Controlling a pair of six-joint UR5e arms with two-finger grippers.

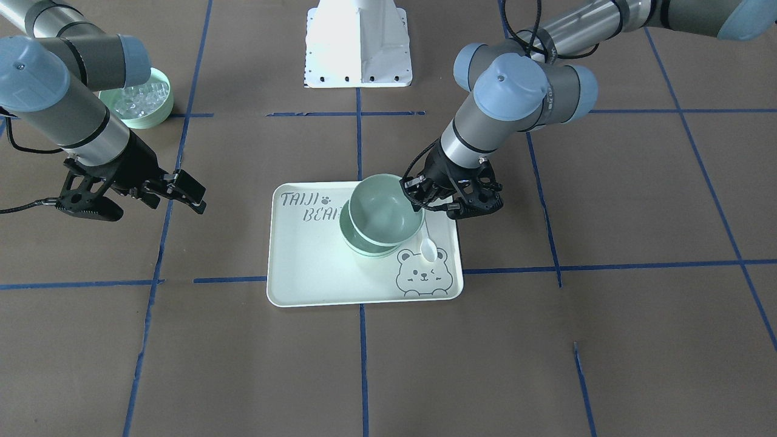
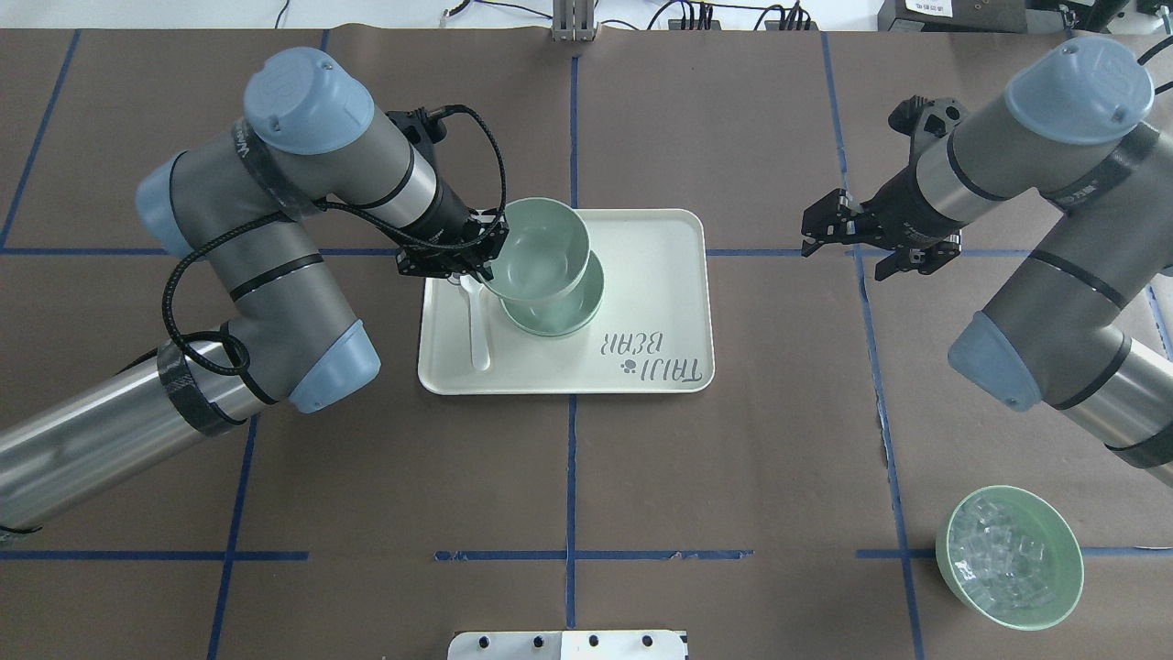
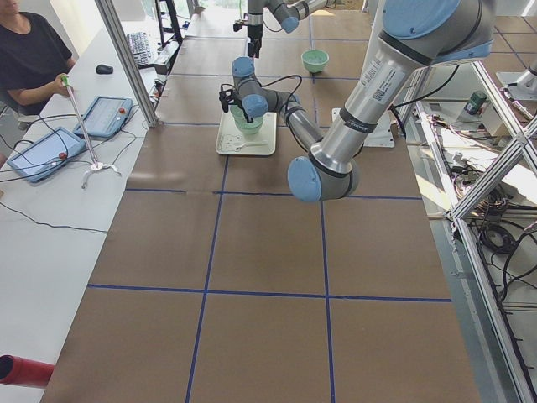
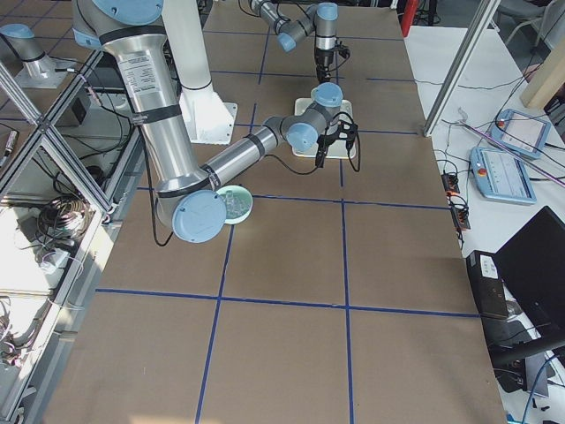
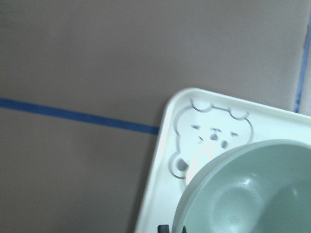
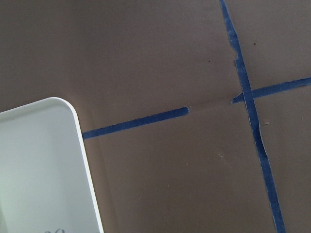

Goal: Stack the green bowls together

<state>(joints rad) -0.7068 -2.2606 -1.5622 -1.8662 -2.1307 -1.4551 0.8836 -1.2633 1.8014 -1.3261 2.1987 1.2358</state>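
Trouble starts at the left of the overhead frame, where the left pincer point(image 2: 481, 261) is clenched on the left rim of the top bowl point(image 2: 536, 247). That bowl hangs at the frame's centre, over the upper left part of the tray point(image 2: 660, 302). It overlaps the lower bowls point(image 2: 564, 316) but sits up and left of them, so the rims do not line up; whether it touches them I cannot tell. Let go like this, it would probably land on the lower rim, tip and slide off rather than nest. A one-sided grip on glossy plastic may also let it swing or slip. Just below the pincer lies a white spoon point(image 2: 476, 335); a low sideways correction could knock it, or drag the light tray across the table point(image 2: 733, 458). Pressing down off-centre could jam the bowls crooked. Further right, the right pincer point(image 2: 848, 247) is spread wide and holds nothing, well apart from the tray, so it poses little risk. At lower right, the ice bowl point(image 2: 1008, 559) does not belong in the stack.
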